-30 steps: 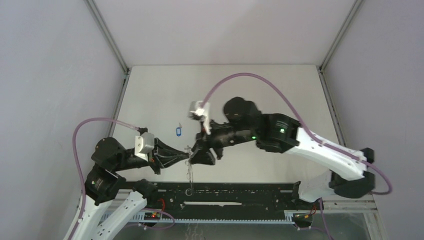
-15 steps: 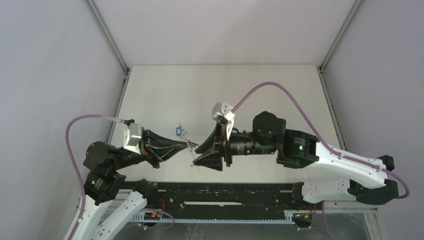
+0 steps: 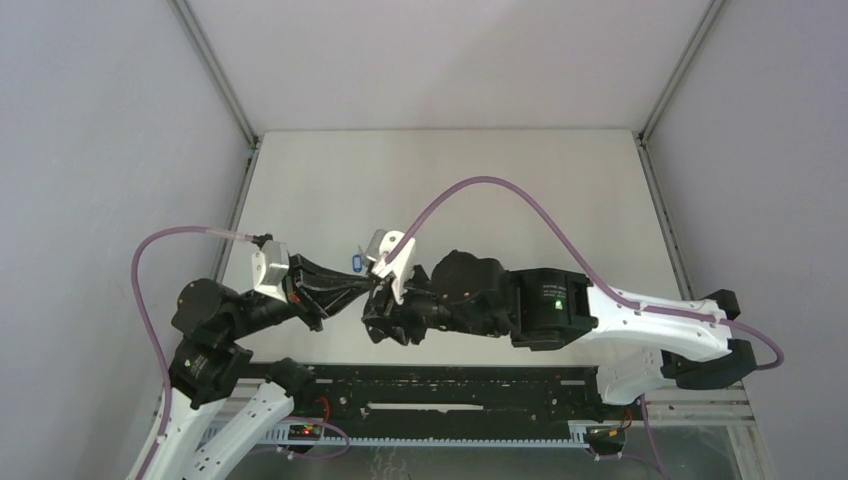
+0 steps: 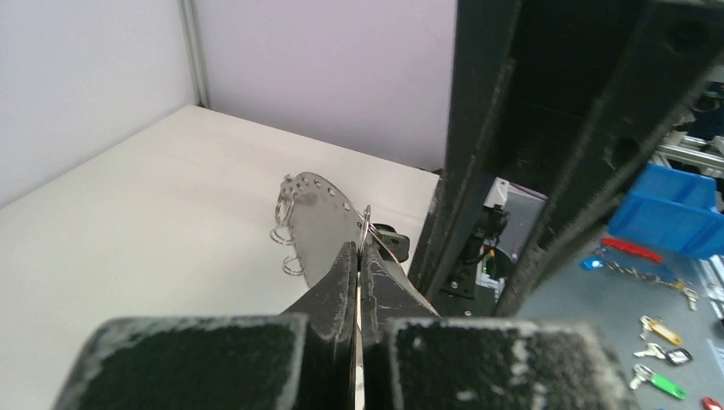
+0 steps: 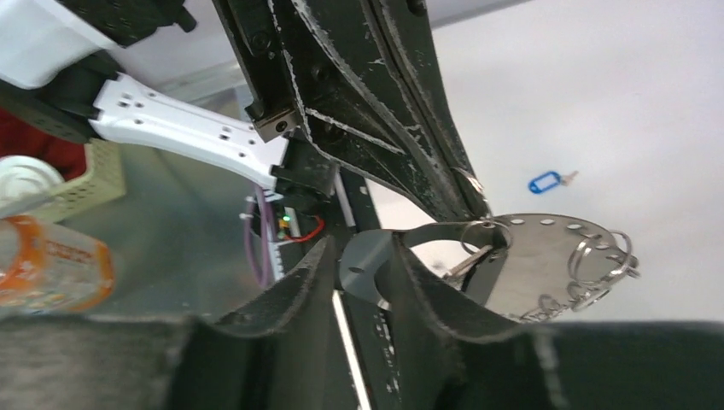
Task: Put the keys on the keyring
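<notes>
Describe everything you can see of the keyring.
The keyring looks like a flat grey metal plate with a rounded edge pierced by a row of holes; several small wire rings hang from those holes. The left fingers pinch its edge, holding it up over the table. The right fingers stand close by it; contact unclear.

Keyring (image 4: 318, 218) between left end effector (image 4: 357, 252) and right end effector (image 5: 365, 249) (key (image 3: 356, 262) on table (image 3: 500, 190) behind)

2 arms, tip to tip!
Left gripper (image 4: 359, 256) is pinched tight on the keyring (image 4: 320, 218); right gripper (image 5: 365, 256) has its jaws narrowed around the same piece, grip unclear. Both forearms reach inward.
</notes>
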{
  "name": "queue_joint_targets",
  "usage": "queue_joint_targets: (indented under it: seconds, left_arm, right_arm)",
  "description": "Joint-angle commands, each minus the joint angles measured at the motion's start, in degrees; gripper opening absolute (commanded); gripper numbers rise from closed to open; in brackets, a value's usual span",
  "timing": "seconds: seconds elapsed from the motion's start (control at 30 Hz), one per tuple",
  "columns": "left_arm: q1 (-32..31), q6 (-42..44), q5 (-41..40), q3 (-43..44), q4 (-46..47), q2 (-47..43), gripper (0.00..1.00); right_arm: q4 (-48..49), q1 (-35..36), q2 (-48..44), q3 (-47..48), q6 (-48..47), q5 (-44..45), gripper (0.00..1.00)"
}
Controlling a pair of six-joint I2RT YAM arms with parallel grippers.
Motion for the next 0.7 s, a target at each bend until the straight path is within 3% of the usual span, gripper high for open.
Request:
queue_joint_targets:
  seconds: [0.0,0.07,0.2,0.33,0.47,0.67]
  left_arm:
    - [0.05,1.26,-2.97,2.65,1.87,-0.22,0.00]
    - [0.05,1.50,-3.50,2.64,1.87,-0.39,0.00]
    - [0.05,1.74,-0.86,2.00,1.88,-0.57,0.00]
    - [0.05,2.82,2.85,1.03,1.85,-1.57,0.00]
    - [0.05,4.78,7.16,0.87,1.19,-1.77,0.00]
    - [0.05,5.52,9.90,1.12,0.92,-1.06,0.00]
  right_arm:
    - [-9.06,3.96,5.65,7.16,-3.26,15.61,0.47]
    - [-10.98,5.17,7.29,8.92,-3.66,17.18,0.52]
    - [-7.31,4.39,4.55,6.89,-3.74,9.59,0.51]
    - [-0.21,-1.75,-4.15,2.04,-0.22,-3.52,0.49]
    - [6.58,-11.19,-12.11,-4.81,4.43,-16.96,0.52]
    - [7.75,-16.91,-12.30,-6.85,3.72,-27.16,0.56]
